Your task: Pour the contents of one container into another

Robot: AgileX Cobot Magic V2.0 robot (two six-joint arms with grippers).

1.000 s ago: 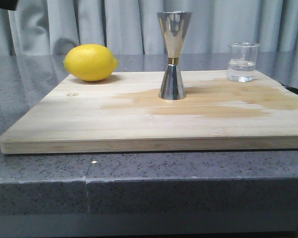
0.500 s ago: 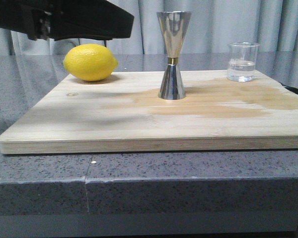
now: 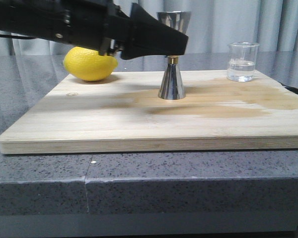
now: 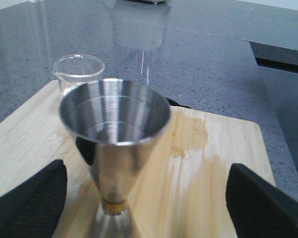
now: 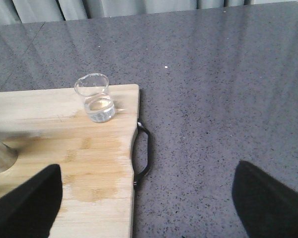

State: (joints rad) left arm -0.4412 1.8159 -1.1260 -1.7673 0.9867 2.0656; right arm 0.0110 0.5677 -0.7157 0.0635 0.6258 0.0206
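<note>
Approach step: the left tool [image 4: 144, 198], fingers spread apart, brackets the steel jigger [image 4: 114, 148]; the glass beaker [image 4: 78, 72] stands beyond it, ungrasped, needing the open right tool [image 5: 144, 203]

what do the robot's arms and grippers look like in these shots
The left arm is matte black and blocky, with small screws on its housing and a thin black cable at its rear end, tapering to a wedge-shaped left gripper. In both wrist views the fingers are black with a finely textured surface.
</note>
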